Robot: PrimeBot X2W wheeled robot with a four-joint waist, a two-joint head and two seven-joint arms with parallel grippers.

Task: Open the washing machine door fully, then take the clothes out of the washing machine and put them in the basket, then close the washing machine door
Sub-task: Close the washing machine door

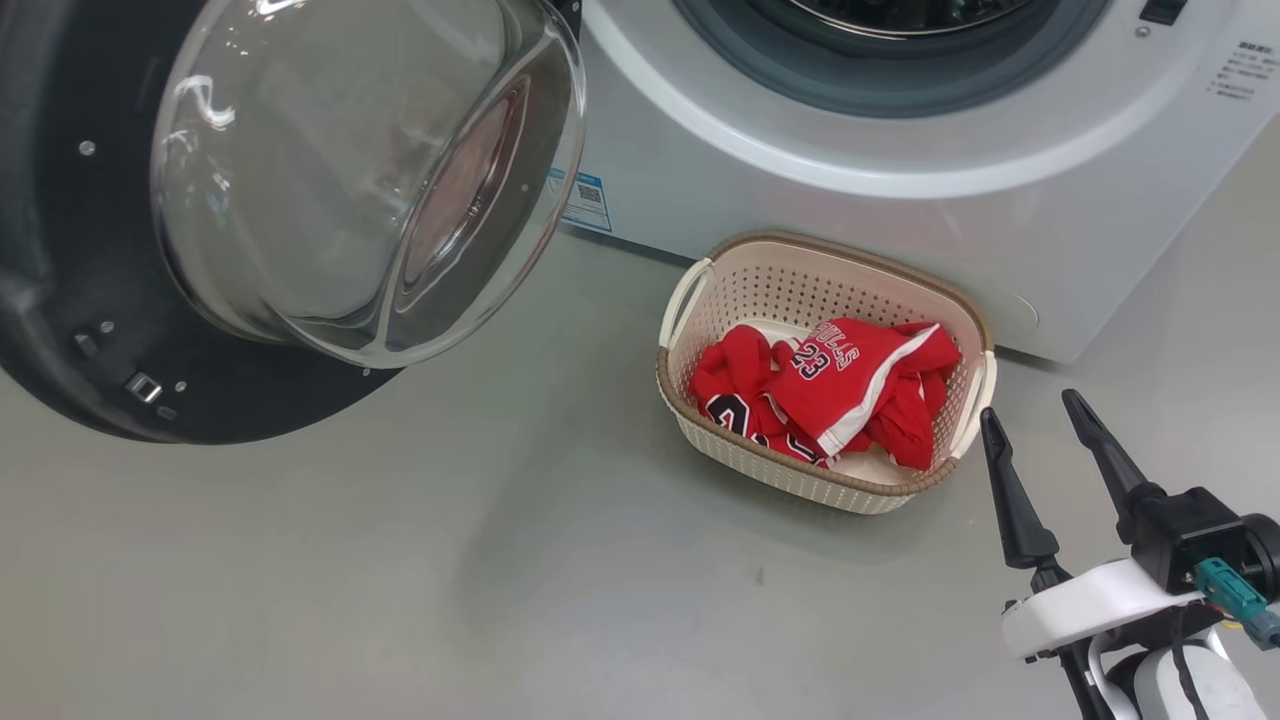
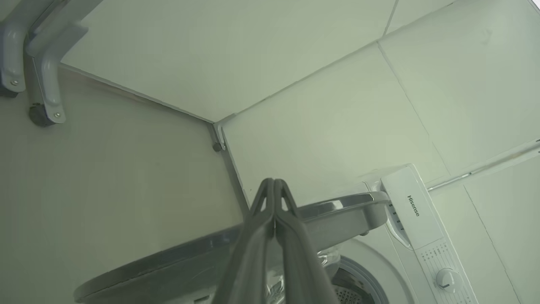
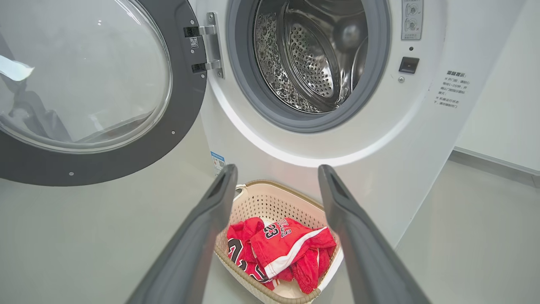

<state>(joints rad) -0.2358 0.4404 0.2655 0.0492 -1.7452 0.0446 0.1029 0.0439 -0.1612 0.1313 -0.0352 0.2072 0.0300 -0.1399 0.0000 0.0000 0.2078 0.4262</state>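
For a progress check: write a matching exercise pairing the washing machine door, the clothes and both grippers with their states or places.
1. washing machine door
2. clothes
3. right gripper
4. left gripper

A. shut, nothing held
B. swung open
C. lying in the basket
D. open, nothing held

Pairs: 1-B, 2-C, 3-D, 4-A

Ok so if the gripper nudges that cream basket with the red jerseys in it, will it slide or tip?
Probably slides: the basket is thin perforated plastic on a smooth grey floor, so likely light. Tipping seems unlikely: it sits low and wide, the red jerseys slumped at its bottom. Its wall may flex when pushed.
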